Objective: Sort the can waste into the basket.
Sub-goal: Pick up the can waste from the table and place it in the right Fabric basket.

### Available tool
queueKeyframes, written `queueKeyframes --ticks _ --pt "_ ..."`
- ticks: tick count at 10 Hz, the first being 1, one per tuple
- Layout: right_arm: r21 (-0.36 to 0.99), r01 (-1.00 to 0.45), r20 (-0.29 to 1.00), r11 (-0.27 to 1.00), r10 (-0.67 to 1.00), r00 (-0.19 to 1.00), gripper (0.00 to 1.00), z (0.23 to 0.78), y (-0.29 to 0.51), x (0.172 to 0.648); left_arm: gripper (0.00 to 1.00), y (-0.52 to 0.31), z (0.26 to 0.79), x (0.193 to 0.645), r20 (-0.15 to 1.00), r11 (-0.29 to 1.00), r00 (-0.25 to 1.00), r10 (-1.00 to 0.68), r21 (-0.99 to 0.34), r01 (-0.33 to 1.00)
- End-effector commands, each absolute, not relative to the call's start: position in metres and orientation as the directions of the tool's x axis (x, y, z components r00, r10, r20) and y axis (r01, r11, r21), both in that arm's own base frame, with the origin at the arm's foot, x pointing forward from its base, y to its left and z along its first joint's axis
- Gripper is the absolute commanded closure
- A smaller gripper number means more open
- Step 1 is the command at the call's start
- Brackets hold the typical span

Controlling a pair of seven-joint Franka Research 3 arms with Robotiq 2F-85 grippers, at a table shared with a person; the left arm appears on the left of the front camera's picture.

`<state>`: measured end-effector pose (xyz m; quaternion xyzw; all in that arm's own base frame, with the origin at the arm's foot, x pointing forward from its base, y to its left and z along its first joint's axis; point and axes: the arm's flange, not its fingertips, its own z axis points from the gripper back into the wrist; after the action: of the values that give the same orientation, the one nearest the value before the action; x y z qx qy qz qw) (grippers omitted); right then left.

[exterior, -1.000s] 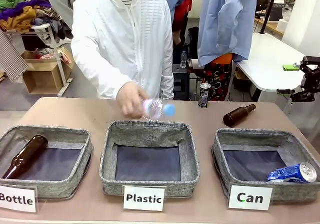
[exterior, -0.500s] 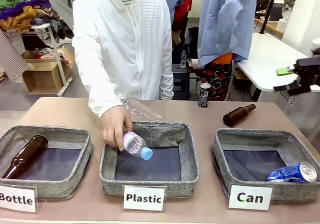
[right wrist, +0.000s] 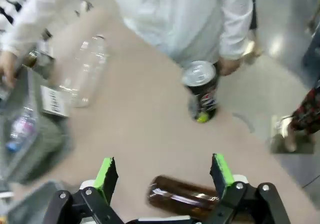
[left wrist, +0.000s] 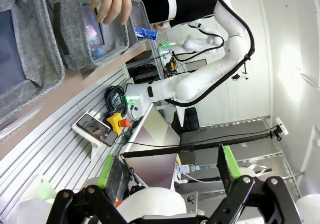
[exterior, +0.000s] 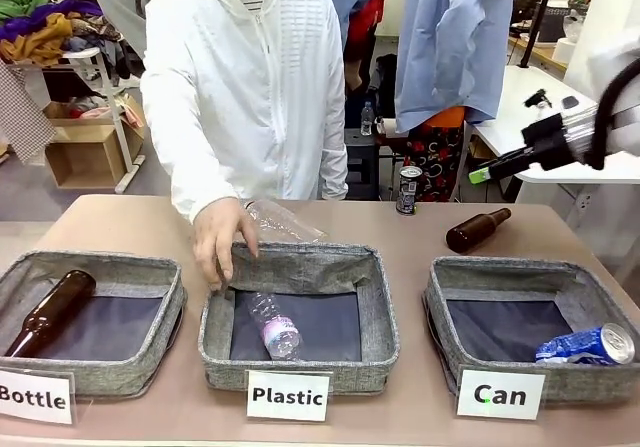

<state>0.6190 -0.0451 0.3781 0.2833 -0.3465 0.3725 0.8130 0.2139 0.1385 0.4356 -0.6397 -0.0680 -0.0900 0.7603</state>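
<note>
Hovering over the tabletop [right wrist: 140,134], the right tool [right wrist: 162,171] is spread wide and holds nothing. The dark can [right wrist: 202,91] stands upright ahead of it, apart. The blue can [exterior: 590,345] lies in the Can basket [exterior: 440,307]. The left tool [left wrist: 170,169] gapes wide too.

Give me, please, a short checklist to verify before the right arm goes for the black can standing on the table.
1. Right pincer open: ok.
2. Black can upright near the table far edge: ok.
3. Pincer centred over that can: not ok; the brown bottle lies under it.
4. Person's hand clear of the can: ok; it is at the Plastic basket rim.
5. Room in the Can basket: ok; one blue can inside.
</note>
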Motion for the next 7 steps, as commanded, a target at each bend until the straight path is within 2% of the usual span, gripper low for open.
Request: queueKeyframes --ticks 1,5,6,7 --pt "0.235 -0.793 0.782 0.562 0.375 0.497 0.0 0.378 -0.038 0.616 0.0 0.138 0.438 0.211 0.212 0.155 0.976 -0.048 -0.964 0.217" --pt "0.186 -0.805 0.776 0.563 0.419 0.472 0.0 0.37 -0.041 0.623 0.0 0.138 0.438 0.211 0.212 0.155 0.976 -0.048 -0.964 0.217" --pt "0.136 -0.827 0.821 0.545 0.405 0.402 0.0 0.354 -0.043 0.649 0.0 0.138 0.438 0.211 0.212 0.155 0.976 -0.048 -0.964 0.217" --pt "0.117 -0.813 0.847 0.571 0.371 0.382 0.0 0.335 -0.047 0.667 0.0 0.138 0.438 0.211 0.212 0.155 0.976 -0.048 -0.964 0.217"
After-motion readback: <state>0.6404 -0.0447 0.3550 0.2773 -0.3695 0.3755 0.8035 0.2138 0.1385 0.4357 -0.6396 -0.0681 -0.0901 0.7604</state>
